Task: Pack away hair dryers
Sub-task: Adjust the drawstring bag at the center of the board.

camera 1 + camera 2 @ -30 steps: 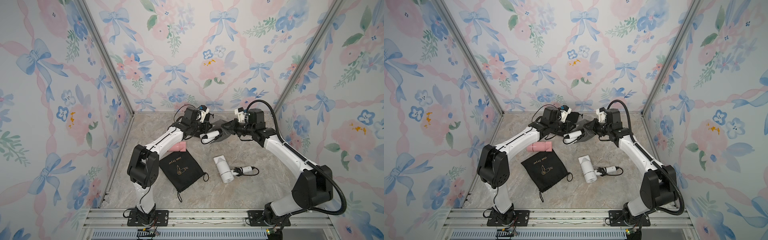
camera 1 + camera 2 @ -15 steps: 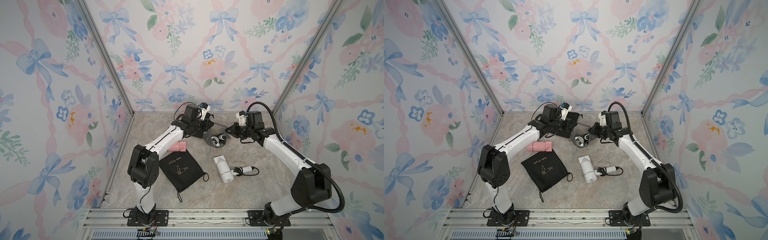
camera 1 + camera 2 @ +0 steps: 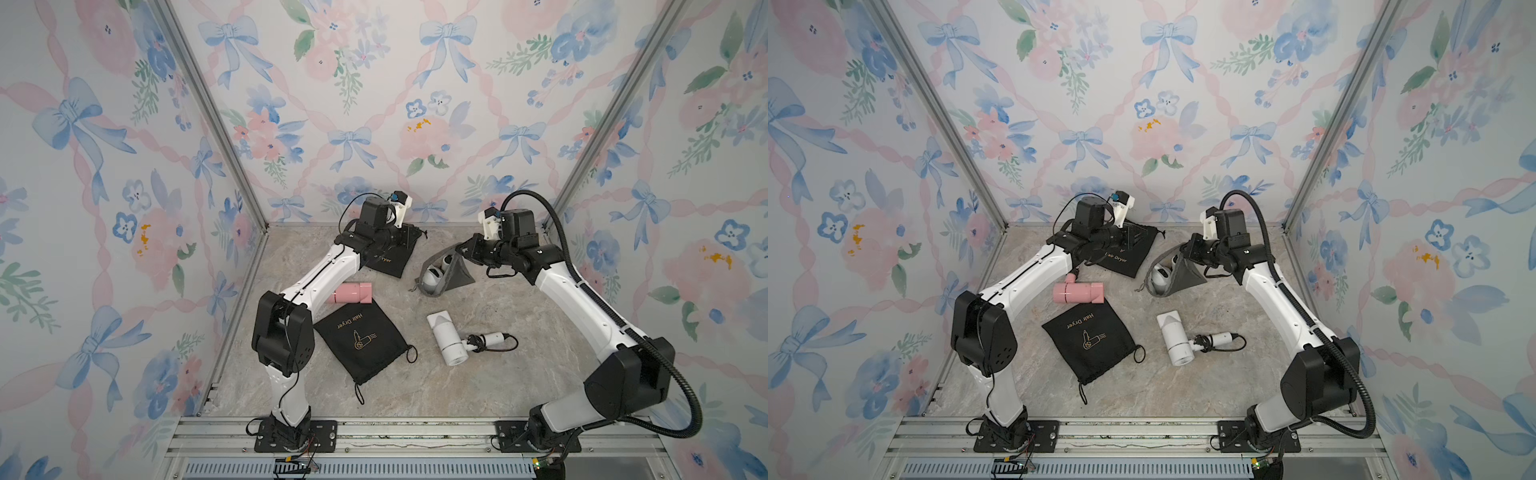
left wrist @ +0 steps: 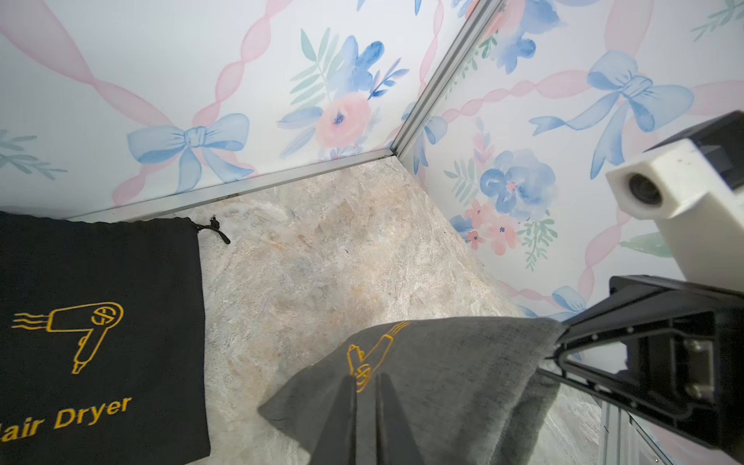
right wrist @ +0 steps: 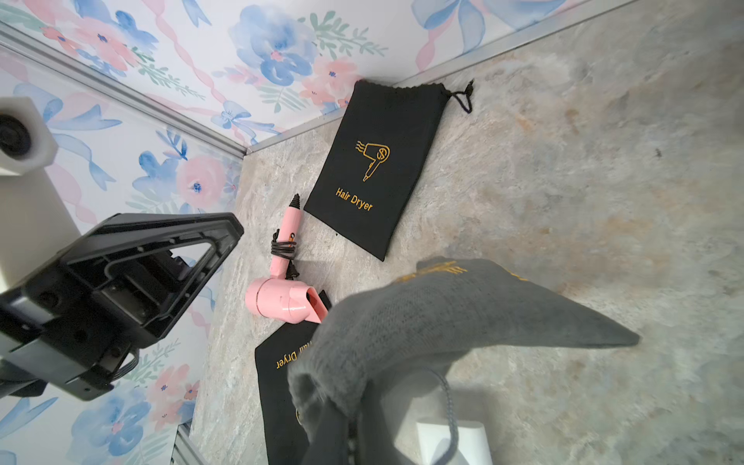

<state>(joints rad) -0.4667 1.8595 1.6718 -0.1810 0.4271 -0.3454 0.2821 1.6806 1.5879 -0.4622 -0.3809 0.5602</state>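
Three hair dryers show, each placed here by the grey pouch point(image 3: 457, 272) that hangs from the right gripper point(image 3: 462, 249). Nearest the arm bases, well short of that pouch and to its left, a black pouch point(image 3: 359, 340) with gold print lies flat on the marble tabletop point(image 3: 498, 386). Also short of the grey pouch and clear of it, almost straight in front, a white dryer point(image 3: 446, 340) lies on its side. Its slim handle and bundled black cord point to the right. A little nearer than the grey pouch and well to its left lies the pink dryer point(image 3: 1079, 293). Its nozzle touches the far edge of the black pouch, and the right wrist view shows its cord-wrapped handle pointing away. The grey pouch is pulled up like a tent, with the right gripper's jaws pinched tight on the cloth at its right-hand rim. Its mouth gapes toward the left, and in both top views a second white dryer point(image 3: 434, 276) sits inside, partly showing through the opening. Beyond the grey pouch and to its left, apart from it, the left gripper point(image 4: 365, 382) hovers with only a narrow slit between its jaws and nothing in them. Below it, farthest back by the wall, a second black pouch point(image 5: 382, 161) lies flat.
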